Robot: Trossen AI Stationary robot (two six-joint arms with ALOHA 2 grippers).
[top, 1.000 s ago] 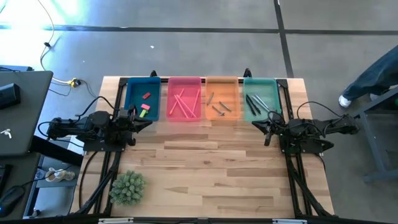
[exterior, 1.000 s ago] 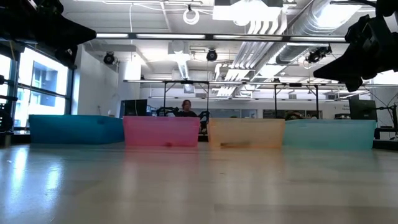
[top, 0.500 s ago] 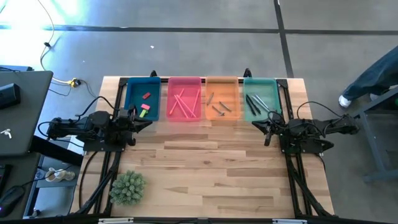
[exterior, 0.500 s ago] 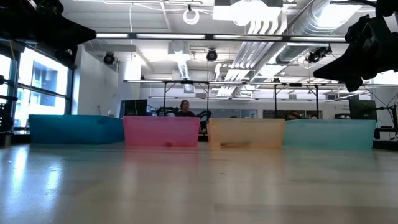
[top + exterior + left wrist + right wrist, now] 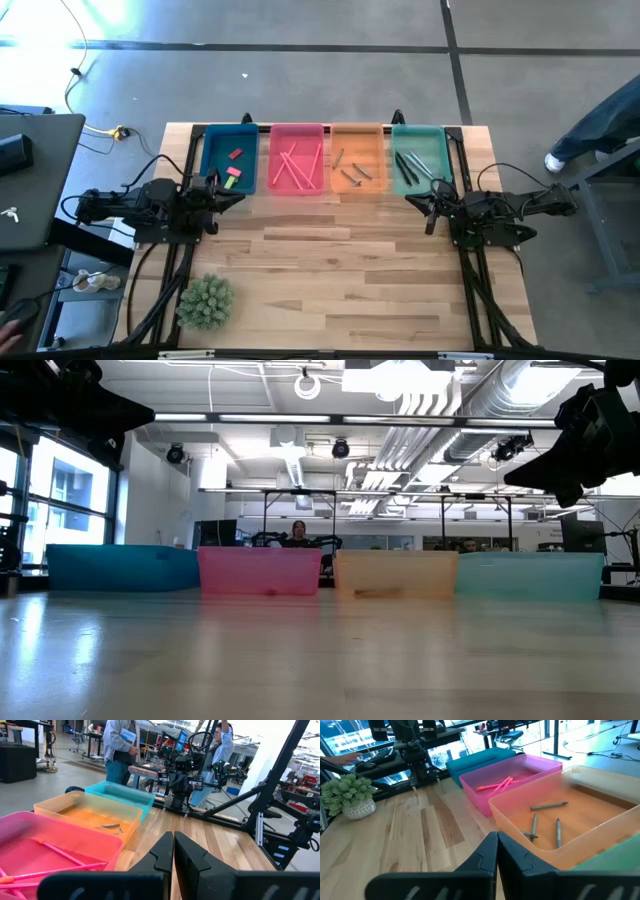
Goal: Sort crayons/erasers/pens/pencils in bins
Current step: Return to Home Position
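Left gripper [image 5: 214, 190] pressed together, at the table [image 5: 340, 270] edge by the blue bin [image 5: 212, 140]. Right gripper [image 5: 431, 207] also closed, by the teal bin [image 5: 417, 128]. Erasers [image 5: 236, 154] sit in the blue bin, crayons [image 5: 352, 172] in the orange bin [image 5: 358, 127], pink sticks [image 5: 298, 165] in the pink bin [image 5: 297, 127].

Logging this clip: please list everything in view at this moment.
bins: four, blue, pink, orange, teal, row along far edge of the table
erasers: three, red, light green, pinkish, in blue bin
pink sticks: several, pink-red, in pink bin
crayons: four, grey-brown, in orange bin
sticks: several, dark and silvery, in teal bin
plant: one, green, table's near left corner
people: at least two, beyond the table
left gripper: one, dark, shut, before blue bin
right gripper: one, dark, shut, before teal bin
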